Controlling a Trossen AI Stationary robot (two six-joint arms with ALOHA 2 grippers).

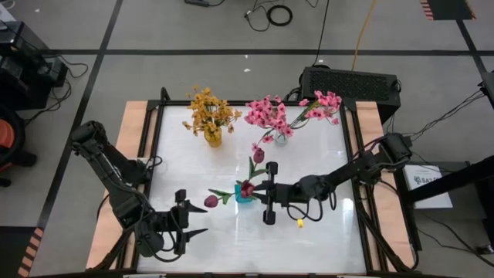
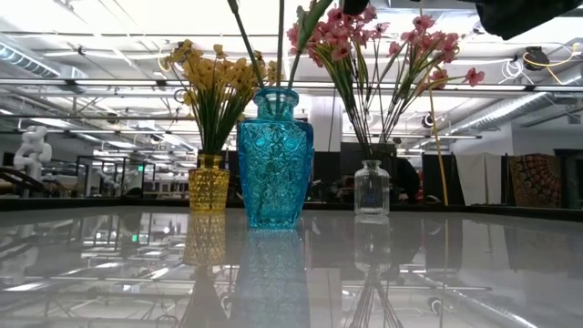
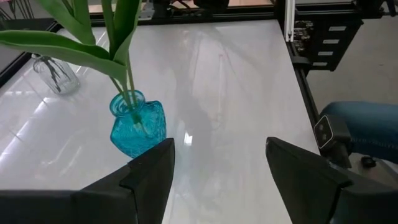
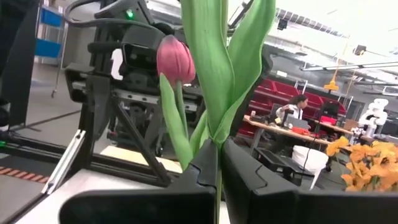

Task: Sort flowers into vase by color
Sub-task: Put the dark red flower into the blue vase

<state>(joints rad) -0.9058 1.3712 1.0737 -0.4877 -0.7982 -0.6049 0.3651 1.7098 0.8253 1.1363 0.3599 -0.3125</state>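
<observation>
The white counter is carrying three vases. The right pincer is gripping a maroon tulip stem over the blue vase at mid-counter. The left pincer is waiting released at the near edge.

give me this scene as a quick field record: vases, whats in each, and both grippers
yellow vase: yellow flowers
clear vase: pink flowers
blue vase: maroon tulips
right gripper: shut on a tulip stem, above the blue vase
left gripper: open, empty, at the table's near edge
</observation>
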